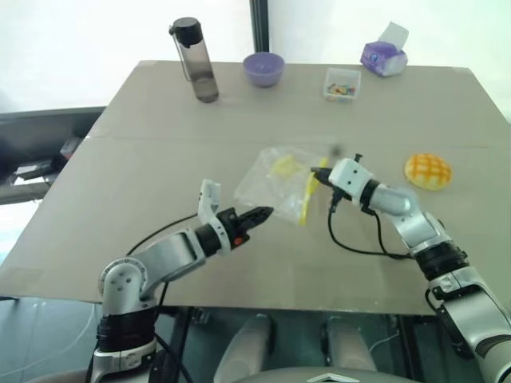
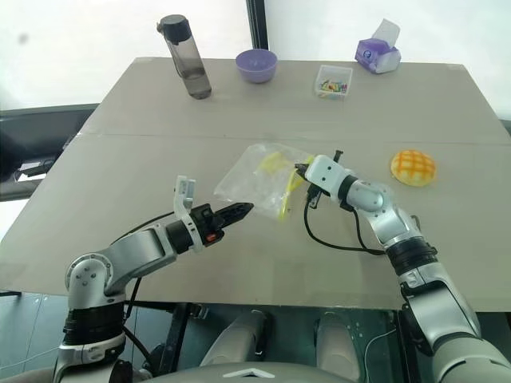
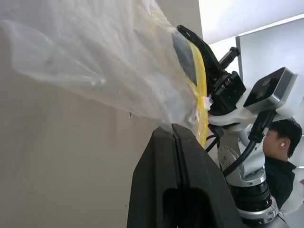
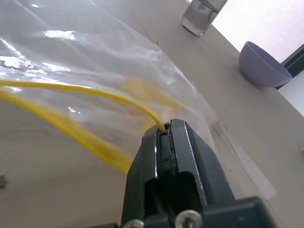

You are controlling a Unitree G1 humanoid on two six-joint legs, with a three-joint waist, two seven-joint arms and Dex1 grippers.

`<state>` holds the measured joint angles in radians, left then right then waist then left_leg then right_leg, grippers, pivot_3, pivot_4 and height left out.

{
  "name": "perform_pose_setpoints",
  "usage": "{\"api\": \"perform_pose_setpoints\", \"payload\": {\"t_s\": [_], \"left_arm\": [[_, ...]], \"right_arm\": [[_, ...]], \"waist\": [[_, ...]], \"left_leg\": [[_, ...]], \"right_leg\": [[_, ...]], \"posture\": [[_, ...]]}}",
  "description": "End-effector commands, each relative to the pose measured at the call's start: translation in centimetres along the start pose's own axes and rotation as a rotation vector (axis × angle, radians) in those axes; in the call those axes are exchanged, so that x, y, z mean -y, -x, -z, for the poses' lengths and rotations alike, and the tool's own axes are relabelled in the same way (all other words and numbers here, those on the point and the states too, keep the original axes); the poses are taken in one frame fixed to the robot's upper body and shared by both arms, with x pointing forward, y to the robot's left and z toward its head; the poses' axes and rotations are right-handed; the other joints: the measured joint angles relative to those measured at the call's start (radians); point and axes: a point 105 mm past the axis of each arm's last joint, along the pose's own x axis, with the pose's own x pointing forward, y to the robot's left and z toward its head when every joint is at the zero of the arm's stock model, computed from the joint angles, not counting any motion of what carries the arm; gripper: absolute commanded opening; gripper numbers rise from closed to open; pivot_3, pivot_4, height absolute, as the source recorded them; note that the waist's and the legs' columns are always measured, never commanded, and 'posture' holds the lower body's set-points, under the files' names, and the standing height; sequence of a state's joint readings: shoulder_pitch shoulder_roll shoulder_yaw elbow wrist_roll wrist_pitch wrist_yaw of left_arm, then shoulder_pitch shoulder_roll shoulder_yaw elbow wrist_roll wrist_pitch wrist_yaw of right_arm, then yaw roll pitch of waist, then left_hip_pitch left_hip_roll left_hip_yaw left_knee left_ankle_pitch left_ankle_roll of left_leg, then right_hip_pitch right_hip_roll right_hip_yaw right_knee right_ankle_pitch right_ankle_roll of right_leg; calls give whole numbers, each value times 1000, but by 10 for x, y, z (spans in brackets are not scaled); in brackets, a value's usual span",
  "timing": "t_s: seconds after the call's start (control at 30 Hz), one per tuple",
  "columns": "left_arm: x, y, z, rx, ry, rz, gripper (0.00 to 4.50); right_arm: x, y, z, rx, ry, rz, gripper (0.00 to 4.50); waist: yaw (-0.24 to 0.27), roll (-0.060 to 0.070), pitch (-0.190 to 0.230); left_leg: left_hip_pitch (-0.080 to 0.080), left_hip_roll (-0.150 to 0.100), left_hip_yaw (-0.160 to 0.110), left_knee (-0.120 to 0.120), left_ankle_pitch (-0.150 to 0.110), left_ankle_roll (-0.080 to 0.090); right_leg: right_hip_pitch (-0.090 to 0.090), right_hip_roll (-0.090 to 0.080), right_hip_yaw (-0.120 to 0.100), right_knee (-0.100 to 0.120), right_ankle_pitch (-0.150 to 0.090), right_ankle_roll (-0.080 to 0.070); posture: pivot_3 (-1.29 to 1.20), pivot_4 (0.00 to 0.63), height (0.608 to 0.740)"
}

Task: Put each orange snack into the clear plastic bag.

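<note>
Bag point(image 1: 279, 179) pinched between both claws — snack point(image 1: 428, 171) lies right of right claw point(image 1: 320, 175).

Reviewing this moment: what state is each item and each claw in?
clear plastic bag: lifted, held by both claws.
left claw: shut on the bag's edge.
right claw: shut on the yellow strip.
orange snack: on the table, outside the bag.
water bottle: upright, capped.
purple bowl: upright.
</note>
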<state>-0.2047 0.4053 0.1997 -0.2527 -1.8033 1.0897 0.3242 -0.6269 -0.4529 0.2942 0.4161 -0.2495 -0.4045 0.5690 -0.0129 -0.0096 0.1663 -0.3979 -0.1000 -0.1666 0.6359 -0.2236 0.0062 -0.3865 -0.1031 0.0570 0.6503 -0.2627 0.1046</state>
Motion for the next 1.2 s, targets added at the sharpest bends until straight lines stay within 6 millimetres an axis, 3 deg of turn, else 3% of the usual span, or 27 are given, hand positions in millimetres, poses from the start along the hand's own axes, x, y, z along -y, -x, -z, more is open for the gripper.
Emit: {"api": "perform_pose_setpoints", "payload": {"t_s": [0.03,0.23,0.3,0.43,0.6,0.77,0.93,1.03,1.2], "left_arm": [[8,1,2,-27,-29,51,0],[10,3,-10,25,-137,46,0],[15,5,-15,55,-195,70,533],[5,3,-28,106,-231,-3,2270],[12,9,-56,216,-335,-15,2270],[29,5,-83,319,-637,-85,2270],[49,-15,-79,299,-999,-119,2270],[43,-34,-65,184,-1427,-225,2270],[35,-51,-55,151,-1501,-264,2270]], "right_arm": [[12,1,-7,37,51,41,88],[22,2,-6,23,30,103,88],[30,3,-6,13,34,149,0],[51,2,-1,-67,73,299,0],[62,-3,4,-177,110,357,0],[68,-8,6,-303,206,336,0],[66,-16,-5,-348,270,318,0],[64,-31,-20,-339,273,325,0],[64,-45,-29,-322,290,330,0]], "waist": [[0,0,0],[-1,0,0],[-1,0,0],[0,0,0],[-4,0,0],[-3,-1,1],[-3,-1,1],[-8,-2,2],[-16,-3,2]], "left_leg": [[0,0,0,0,0,0],[0,0,3,0,0,0],[0,0,5,0,0,0],[0,1,9,0,0,0],[0,2,12,-1,1,-1],[-1,2,13,-1,1,-1],[-2,2,15,-3,1,-1],[-3,1,18,-3,1,-1],[-3,3,16,-4,1,-1]], "right_leg": [[0,0,0,0,0,0],[-2,1,3,3,0,0],[-4,1,5,4,0,0],[-7,1,10,8,0,0],[-10,3,12,9,0,0],[-11,3,13,9,0,0],[-11,2,13,7,0,0],[-12,3,13,7,0,0],[-13,4,15,8,0,0]], "posture": [[0,150,739],[0,150,739],[0,150,739],[0,150,739],[0,150,739],[0,150,739],[0,150,739],[0,150,739],[0,150,739]]}}
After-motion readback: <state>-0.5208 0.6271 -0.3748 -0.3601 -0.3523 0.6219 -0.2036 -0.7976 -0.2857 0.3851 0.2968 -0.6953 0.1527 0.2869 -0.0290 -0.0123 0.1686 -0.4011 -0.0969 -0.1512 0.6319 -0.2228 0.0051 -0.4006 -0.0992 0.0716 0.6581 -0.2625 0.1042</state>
